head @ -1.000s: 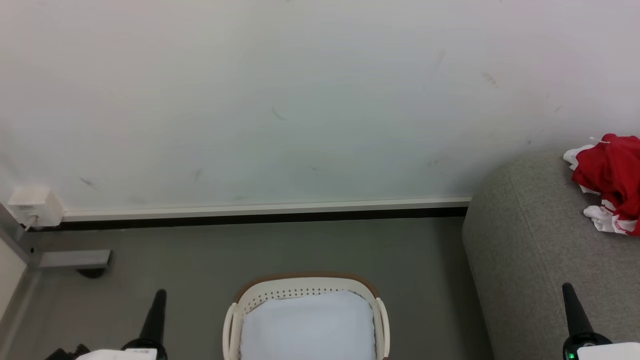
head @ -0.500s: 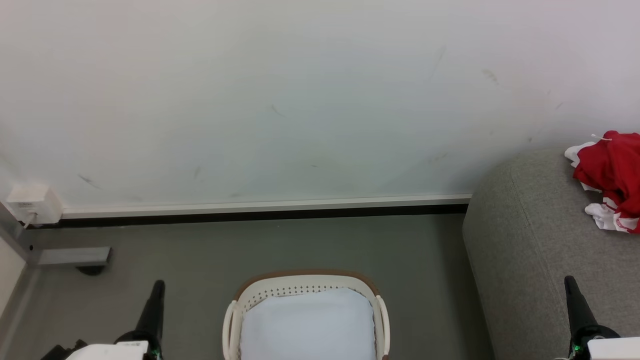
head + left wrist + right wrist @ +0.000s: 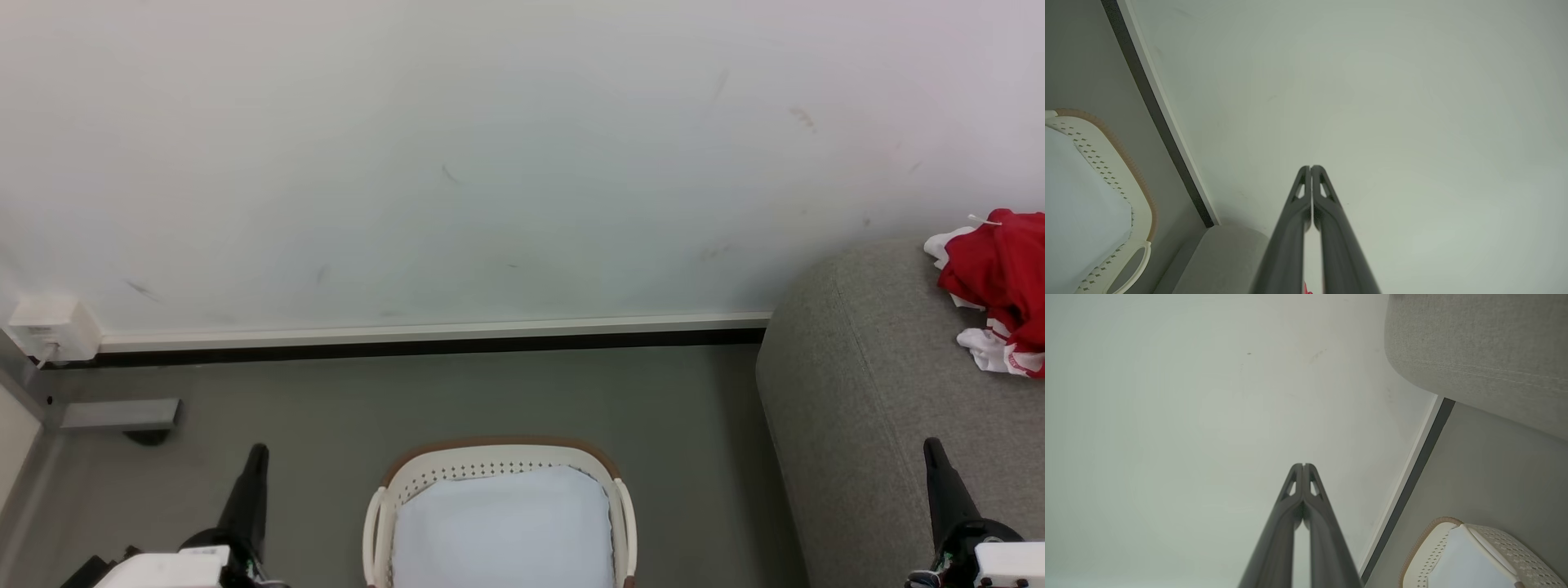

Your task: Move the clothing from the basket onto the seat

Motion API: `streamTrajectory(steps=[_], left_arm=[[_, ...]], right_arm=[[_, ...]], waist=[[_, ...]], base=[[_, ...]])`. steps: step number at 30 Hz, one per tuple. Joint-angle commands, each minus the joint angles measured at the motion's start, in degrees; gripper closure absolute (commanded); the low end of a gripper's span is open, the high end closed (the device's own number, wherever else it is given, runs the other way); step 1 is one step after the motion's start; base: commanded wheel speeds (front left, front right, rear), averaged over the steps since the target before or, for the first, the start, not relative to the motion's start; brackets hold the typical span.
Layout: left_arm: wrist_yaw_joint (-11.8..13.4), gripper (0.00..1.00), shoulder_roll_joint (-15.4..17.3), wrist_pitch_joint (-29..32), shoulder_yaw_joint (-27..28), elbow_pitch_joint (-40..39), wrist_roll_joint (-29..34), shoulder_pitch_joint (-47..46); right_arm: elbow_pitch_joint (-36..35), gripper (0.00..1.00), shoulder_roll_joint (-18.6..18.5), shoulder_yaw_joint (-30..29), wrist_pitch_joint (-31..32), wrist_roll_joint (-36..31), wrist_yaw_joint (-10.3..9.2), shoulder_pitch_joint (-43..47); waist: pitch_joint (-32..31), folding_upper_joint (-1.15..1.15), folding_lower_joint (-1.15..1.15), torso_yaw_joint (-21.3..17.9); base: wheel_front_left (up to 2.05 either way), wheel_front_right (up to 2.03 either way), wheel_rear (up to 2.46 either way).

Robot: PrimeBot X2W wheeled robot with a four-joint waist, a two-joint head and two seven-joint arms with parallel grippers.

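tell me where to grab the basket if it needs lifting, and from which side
Probably the basket's two side handles. They are open loops standing out from its left and right sides, one also plain in the left wrist view. Come in from the outer sides, one grip per handle. The body is wide and rounded, and the white liner looks too soft to hold.

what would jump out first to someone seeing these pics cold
The bright red clothing stands out most, bunched on the grey seat at the far right of the head view. Next is the cream basket at bottom centre on the floor, with its white liner and no red in the part that shows. Near the lower corners, the left end effector and right end effector point up, both shut.
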Motion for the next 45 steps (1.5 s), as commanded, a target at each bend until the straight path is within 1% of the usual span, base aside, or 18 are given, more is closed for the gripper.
streamTrajectory(steps=[1,8,45], left_arm=[[-0.48,1.00,0.43,0.34,0.19,-0.28,-1.51,-0.67],[-0.52,1.00,0.45,1.04,0.34,-0.42,-4.19,-1.05],[-0.48,1.00,0.44,1.04,0.31,-0.42,-4.07,-1.02]], right_arm=[[-0.46,1.00,-0.54,-0.31,0.31,0.95,-0.13,-0.49],[-0.59,1.00,-0.55,-0.54,0.98,3.78,-0.14,-0.98],[-0.55,1.00,-0.54,-0.50,0.98,3.57,-0.14,-0.97]], waist=[[0.03,0.00,0.00,0.00],[0.30,0.00,0.00,0.00],[0.31,0.00,0.00,0.00]], base=[[0.00,0.00,0.00],[0.00,0.00,0.00],[0.00,0.00,0.00]])
